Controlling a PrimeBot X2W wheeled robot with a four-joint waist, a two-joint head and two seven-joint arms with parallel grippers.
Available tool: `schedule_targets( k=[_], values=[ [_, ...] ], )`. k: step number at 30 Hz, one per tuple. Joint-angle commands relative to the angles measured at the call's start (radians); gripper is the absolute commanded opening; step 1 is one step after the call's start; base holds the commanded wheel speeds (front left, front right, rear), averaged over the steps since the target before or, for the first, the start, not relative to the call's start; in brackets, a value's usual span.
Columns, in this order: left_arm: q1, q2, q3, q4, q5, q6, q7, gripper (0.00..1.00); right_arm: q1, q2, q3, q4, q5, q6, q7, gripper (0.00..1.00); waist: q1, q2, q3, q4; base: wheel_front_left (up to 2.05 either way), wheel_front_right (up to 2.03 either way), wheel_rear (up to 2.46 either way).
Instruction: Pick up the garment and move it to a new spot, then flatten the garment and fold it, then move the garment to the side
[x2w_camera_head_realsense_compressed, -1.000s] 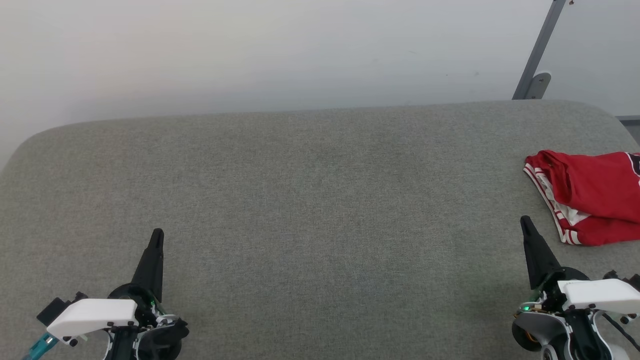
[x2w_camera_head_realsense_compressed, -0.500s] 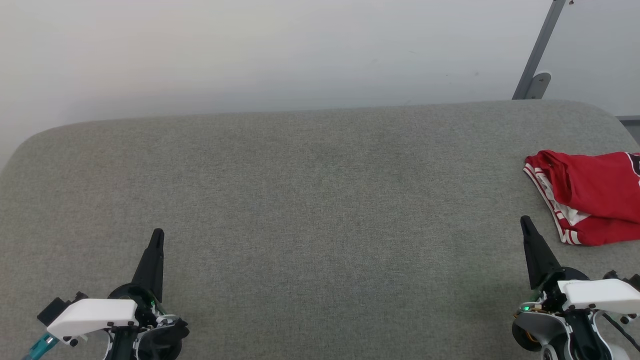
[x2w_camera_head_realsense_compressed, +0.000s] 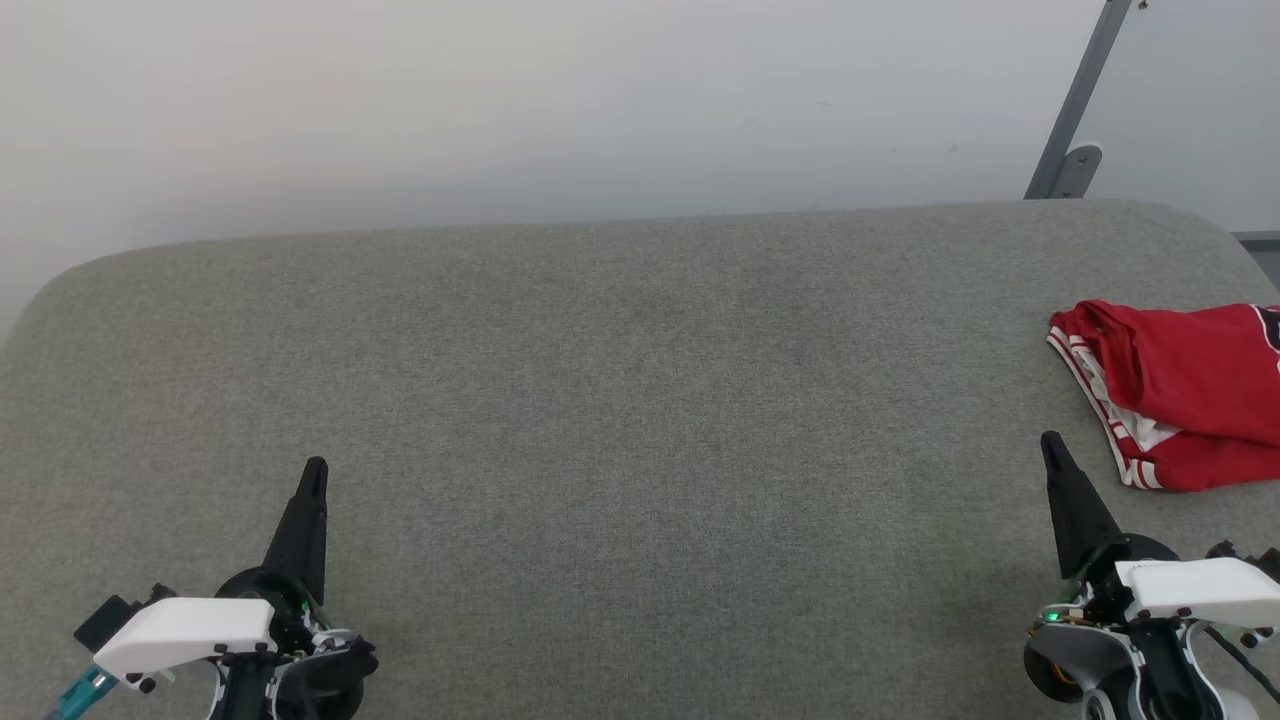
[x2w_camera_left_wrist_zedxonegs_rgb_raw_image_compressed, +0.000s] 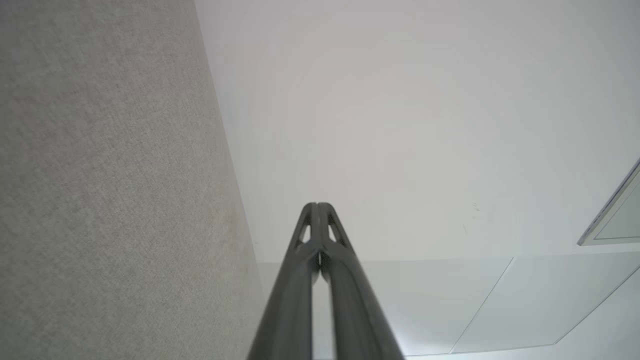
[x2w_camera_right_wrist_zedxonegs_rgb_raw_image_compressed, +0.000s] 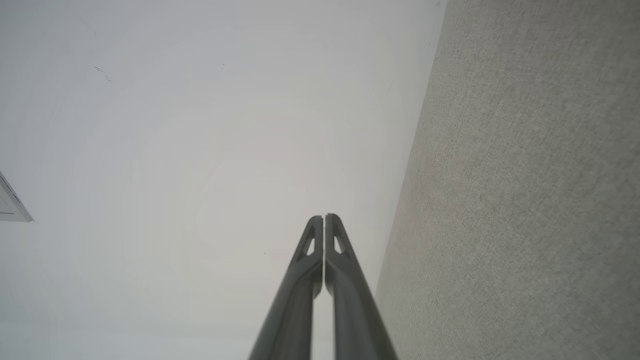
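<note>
No change from a second ago: left gripper (x2w_camera_head_realsense_compressed: 314, 468) and right gripper (x2w_camera_head_realsense_compressed: 1049, 440) parked low over grey padded surface (x2w_camera_head_realsense_compressed: 640, 400), both sets of jaws pressed together on nothing. Garment (x2w_camera_head_realsense_compressed: 1190, 390) folded in a stack at far right, near right gripper, partly cut off by head view's edge. Risks: shoving cloth off right side with jaws unopened; snagging a single layer and unravelling the stack.

Nothing changed in that second; everything on the bench (x2w_camera_head_realsense_compressed: 640, 380) lay exactly where it had been.
</note>
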Motion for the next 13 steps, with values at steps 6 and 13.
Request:
schedule_targets(
  k=[6,13],
  values=[
    [-0.012,-0.002,0.005,0.0,0.003,-0.003,0.004,0.0,-0.005,0.002,-0.001,0.002,0.004,0.0,0.002,0.0,0.0,0.0,0.0,0.0,0.0,0.0,0.0],
    [-0.012,-0.002,0.005,0.0,0.003,-0.003,0.005,0.0,-0.005,0.002,-0.001,0.002,0.004,0.0,0.002,0.0,0.0,0.0,0.0,0.0,0.0,0.0,0.0]
  ],
)
